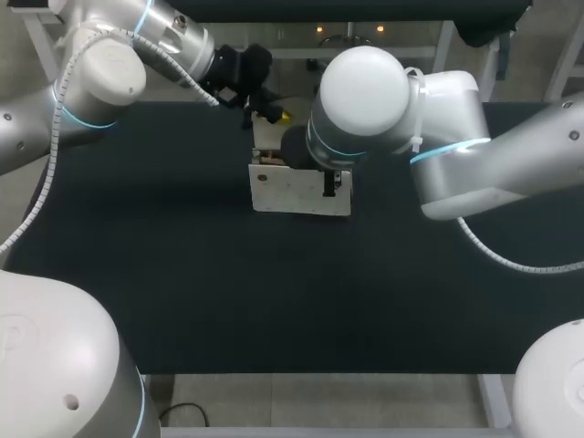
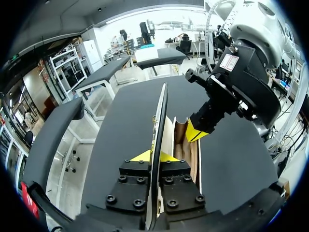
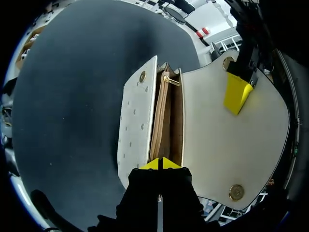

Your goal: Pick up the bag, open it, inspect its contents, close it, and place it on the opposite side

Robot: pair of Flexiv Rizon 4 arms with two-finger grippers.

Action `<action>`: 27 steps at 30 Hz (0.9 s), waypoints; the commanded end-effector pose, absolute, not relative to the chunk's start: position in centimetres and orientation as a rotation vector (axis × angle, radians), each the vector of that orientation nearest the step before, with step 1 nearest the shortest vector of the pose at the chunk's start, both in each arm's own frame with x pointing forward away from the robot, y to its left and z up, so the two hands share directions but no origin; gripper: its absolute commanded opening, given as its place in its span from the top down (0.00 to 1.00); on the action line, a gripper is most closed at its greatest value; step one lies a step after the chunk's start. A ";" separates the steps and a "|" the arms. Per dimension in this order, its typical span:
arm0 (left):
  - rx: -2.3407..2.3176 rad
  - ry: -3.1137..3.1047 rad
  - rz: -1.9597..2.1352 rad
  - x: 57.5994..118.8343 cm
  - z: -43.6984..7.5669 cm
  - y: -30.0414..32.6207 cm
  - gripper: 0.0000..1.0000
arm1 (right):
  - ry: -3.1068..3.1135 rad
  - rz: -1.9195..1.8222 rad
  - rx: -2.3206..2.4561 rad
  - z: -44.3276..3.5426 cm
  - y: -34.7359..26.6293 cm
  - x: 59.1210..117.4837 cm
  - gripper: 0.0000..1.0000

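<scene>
The white bag (image 1: 297, 192) stands open at the middle back of the black table. Its studded front panel (image 3: 135, 125) and tan inside (image 3: 166, 121) show in the right wrist view, with the flap (image 3: 227, 145) folded back. My left gripper (image 2: 154, 157) is shut on the flap's edge (image 2: 159, 116), which runs thin between its yellow fingers; its yellow tip (image 3: 236, 92) also shows on the flap near a brass snap. My right gripper (image 3: 159, 163) is shut on the rim at the end of the bag's mouth. In the head view the right wrist hides most of that grip (image 1: 333, 182).
The dark table (image 1: 182, 292) stretches wide in front of and to both sides of the bag. Both arms meet over the back middle, the right arm's big joint (image 1: 365, 100) hanging above the bag.
</scene>
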State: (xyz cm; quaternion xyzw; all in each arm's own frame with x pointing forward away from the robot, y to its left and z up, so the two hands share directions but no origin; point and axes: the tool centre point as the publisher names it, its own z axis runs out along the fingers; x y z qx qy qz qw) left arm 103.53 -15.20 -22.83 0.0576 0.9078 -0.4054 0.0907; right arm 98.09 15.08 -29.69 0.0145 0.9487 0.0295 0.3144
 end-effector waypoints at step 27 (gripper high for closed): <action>0.109 2.668 -1.193 101.3 -22.4 -14.7 1.00 | 2.459 0.068 0.042 -30.3 15.5 99.0 1.00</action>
